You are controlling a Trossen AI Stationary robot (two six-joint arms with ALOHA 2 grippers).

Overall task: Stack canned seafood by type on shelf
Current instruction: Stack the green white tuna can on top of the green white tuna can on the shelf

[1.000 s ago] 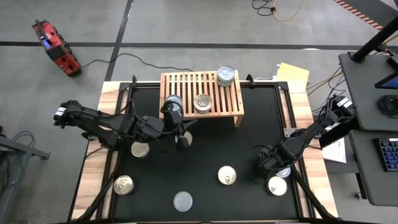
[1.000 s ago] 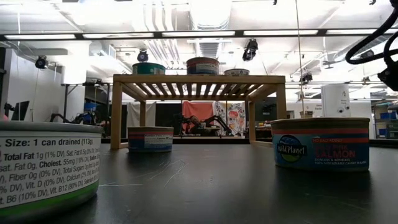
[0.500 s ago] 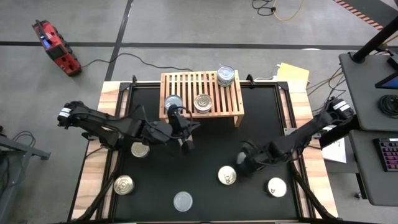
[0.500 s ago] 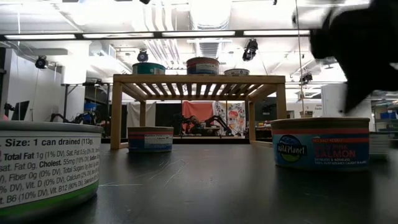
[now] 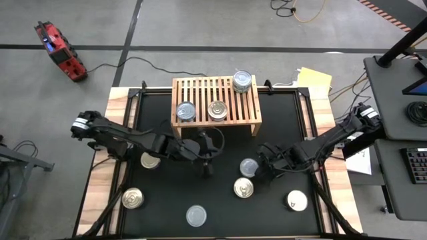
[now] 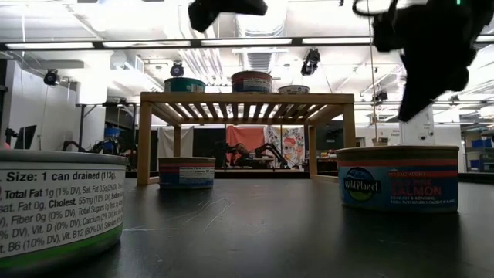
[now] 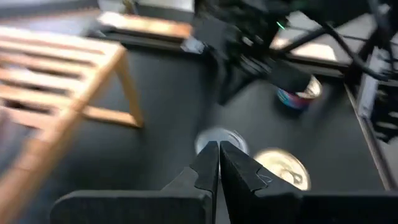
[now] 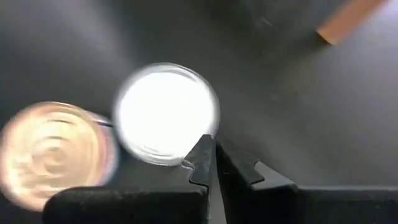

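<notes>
Both end effectors, left (image 5: 206, 167) and right (image 5: 259, 168), were shut and empty in front of the shelf (image 5: 215, 100). The silver-lidded can (image 5: 249, 167) lay between them: rigid, smooth, probably slippery, best gripped across its sides.

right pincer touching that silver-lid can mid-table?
No. In the right wrist view the shut right pincer overlaps the silver-lid can's rim; the low view shows its tip raised clear above the cans on the table.
</notes>
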